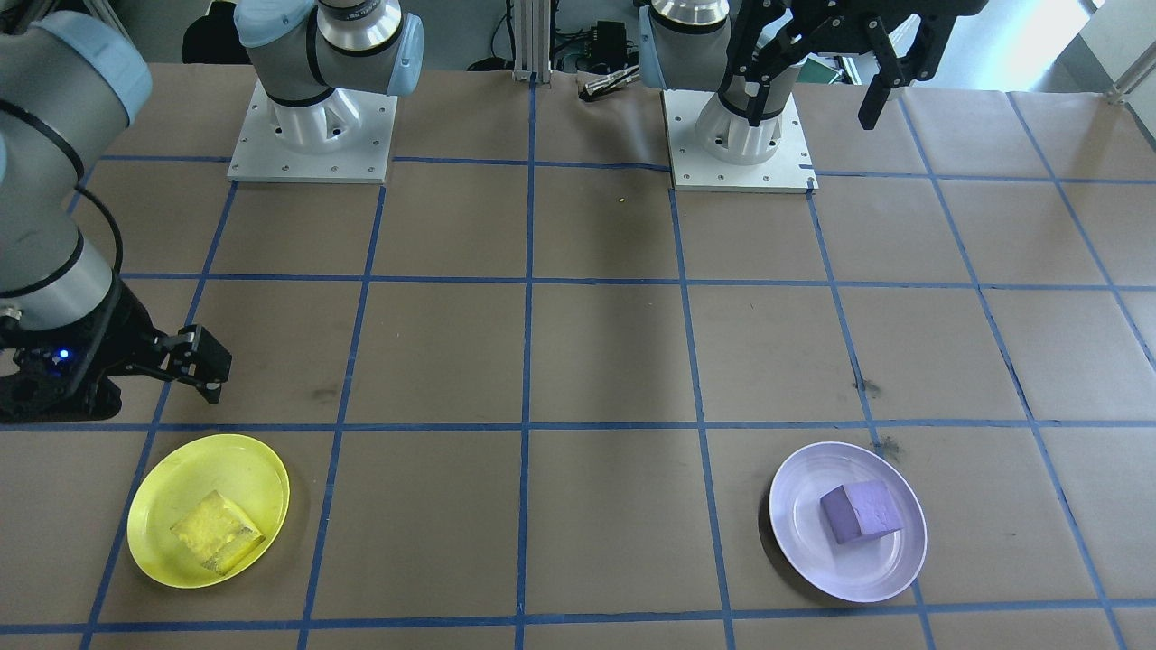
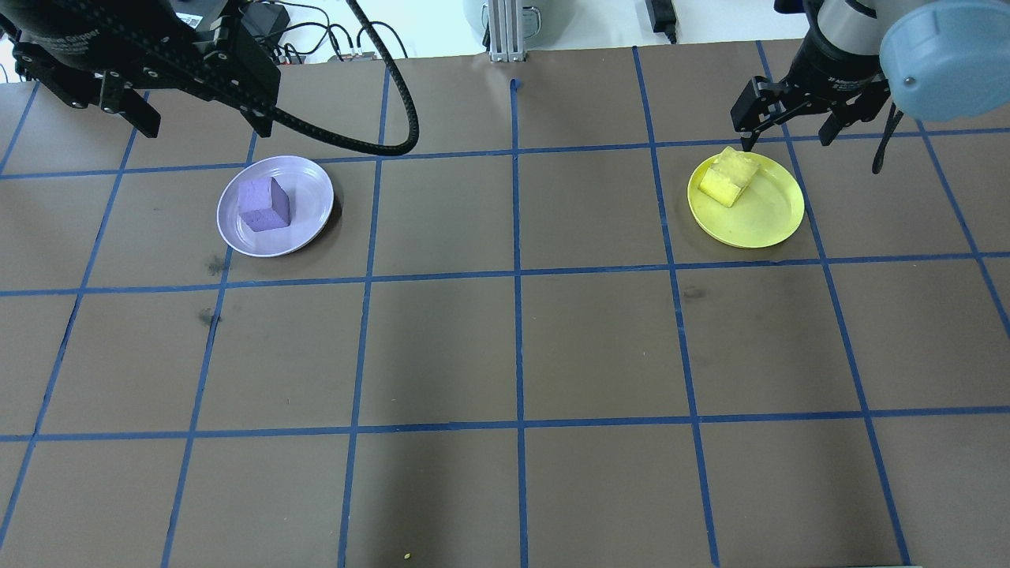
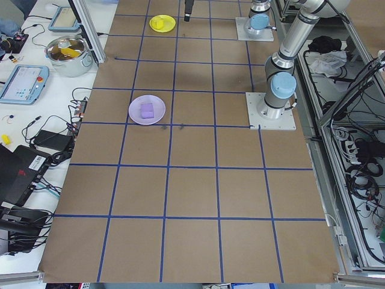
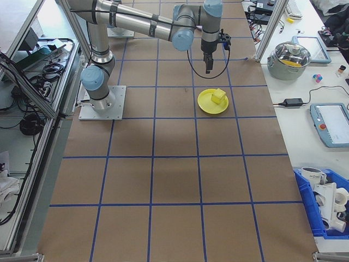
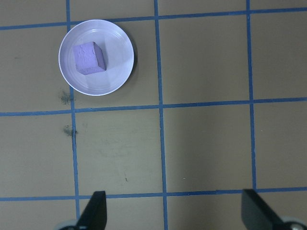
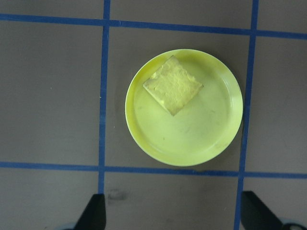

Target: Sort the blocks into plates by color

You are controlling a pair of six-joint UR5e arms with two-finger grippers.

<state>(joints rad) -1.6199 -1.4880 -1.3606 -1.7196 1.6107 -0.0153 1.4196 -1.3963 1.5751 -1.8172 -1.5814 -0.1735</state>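
Observation:
The purple block (image 2: pixel 264 205) rests in the lavender plate (image 2: pixel 312 193) at the far left of the table. High above it, my left gripper (image 2: pixel 202 118) hangs open and empty; its wrist view looks down on the purple block (image 5: pixel 88 58) in the lavender plate (image 5: pixel 117 64). The rough yellow block (image 2: pixel 730 178) lies in the yellow plate (image 2: pixel 767 214) at the far right. My right gripper (image 2: pixel 786 136) hovers just behind that plate, open and empty. In the right wrist view the yellow block (image 6: pixel 172 85) sits in the upper-left part of the yellow plate (image 6: pixel 201 132).
Brown paper with a blue tape grid (image 2: pixel 517 276) covers the table. Both arm bases (image 1: pixel 312 135) stand on white mounting plates at the robot's side. Side benches hold a metal pot (image 3: pixel 69 51), tablets, cables and a blue bin (image 4: pixel 324 202).

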